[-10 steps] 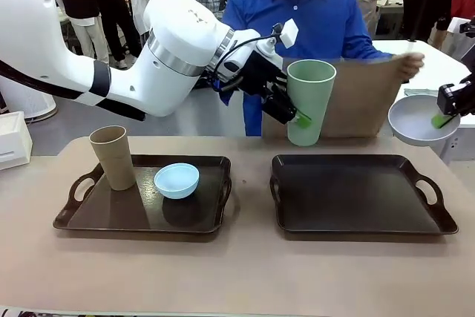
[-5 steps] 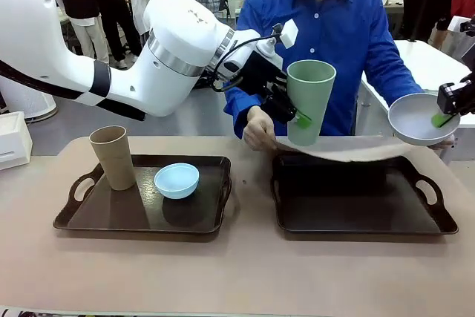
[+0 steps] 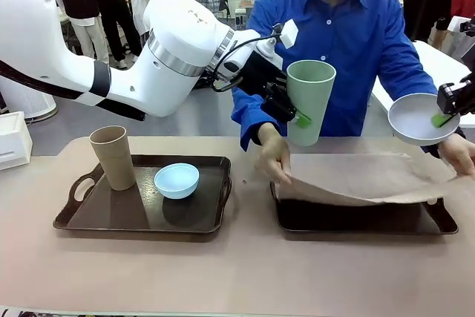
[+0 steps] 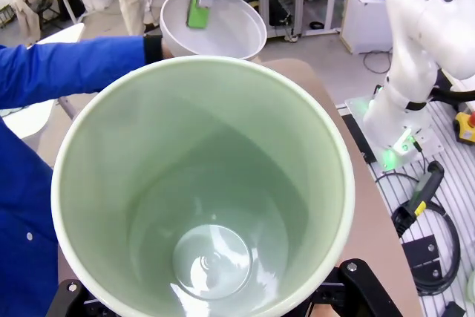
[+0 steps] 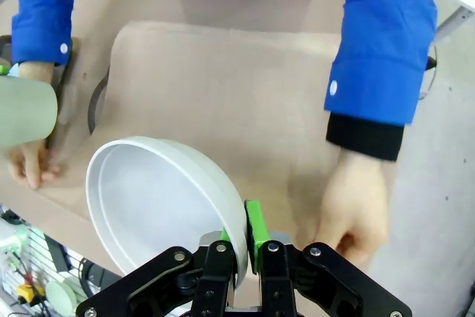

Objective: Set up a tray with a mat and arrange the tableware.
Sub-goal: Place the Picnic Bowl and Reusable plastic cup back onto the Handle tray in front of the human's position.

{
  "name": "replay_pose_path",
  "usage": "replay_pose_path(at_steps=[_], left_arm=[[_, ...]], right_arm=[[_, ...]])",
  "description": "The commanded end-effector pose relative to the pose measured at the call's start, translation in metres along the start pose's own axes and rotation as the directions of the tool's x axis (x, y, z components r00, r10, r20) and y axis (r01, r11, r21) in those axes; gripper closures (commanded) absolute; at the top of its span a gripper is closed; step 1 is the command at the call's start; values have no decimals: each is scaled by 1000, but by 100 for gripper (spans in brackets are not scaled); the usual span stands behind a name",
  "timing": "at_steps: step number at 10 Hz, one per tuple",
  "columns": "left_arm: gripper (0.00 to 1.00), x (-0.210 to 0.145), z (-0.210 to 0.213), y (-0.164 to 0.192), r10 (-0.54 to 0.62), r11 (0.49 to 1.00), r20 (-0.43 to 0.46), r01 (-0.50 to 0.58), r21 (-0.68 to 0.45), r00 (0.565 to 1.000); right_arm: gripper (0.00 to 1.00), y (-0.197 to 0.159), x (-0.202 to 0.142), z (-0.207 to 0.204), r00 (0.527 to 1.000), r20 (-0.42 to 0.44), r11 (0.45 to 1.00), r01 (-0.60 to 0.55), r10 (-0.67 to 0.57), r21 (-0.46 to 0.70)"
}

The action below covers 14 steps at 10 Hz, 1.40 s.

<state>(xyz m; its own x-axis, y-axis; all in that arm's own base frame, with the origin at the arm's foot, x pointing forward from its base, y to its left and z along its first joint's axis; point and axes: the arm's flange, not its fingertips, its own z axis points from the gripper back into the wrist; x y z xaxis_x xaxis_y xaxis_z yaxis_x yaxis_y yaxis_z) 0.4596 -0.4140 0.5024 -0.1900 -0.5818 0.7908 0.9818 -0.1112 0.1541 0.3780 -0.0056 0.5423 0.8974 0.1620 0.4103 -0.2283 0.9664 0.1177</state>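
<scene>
Holding the pale green tumbler (image 3: 310, 102) upright in the air, my left gripper (image 3: 300, 118) has its fingers clasped on the outer wall, above the far edge of the table (image 3: 237, 272). My right gripper (image 3: 444, 119) is pinched tight on the rim of the white bowl (image 3: 415, 122), raised at the right side.

Below, a person in a blue shirt spreads a tan mat (image 3: 364, 176) over the right tray (image 3: 356, 217), with one hand (image 3: 273, 157) at its left corner and the other hand (image 3: 460, 152) at its right.

On the left tray (image 3: 133, 213) the tan tumbler (image 3: 113, 157) stands upright with the light blue bowl (image 3: 177, 180) just beside it. The tabletop is plain beige. Behind it, people stand on a grey floor among other tables.
</scene>
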Motion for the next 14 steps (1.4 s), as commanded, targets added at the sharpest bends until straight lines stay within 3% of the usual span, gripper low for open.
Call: replay_pose_path(at_steps=[1,14], left_arm=[[100,2,2,1,-8,1000,3,8,1,1000],[100,2,2,1,-8,1000,3,8,1,1000]], right_arm=[[100,1,1,-1,1000,10,1000,4,-4,-13],[100,1,1,-1,1000,10,1000,4,-4,-13]])
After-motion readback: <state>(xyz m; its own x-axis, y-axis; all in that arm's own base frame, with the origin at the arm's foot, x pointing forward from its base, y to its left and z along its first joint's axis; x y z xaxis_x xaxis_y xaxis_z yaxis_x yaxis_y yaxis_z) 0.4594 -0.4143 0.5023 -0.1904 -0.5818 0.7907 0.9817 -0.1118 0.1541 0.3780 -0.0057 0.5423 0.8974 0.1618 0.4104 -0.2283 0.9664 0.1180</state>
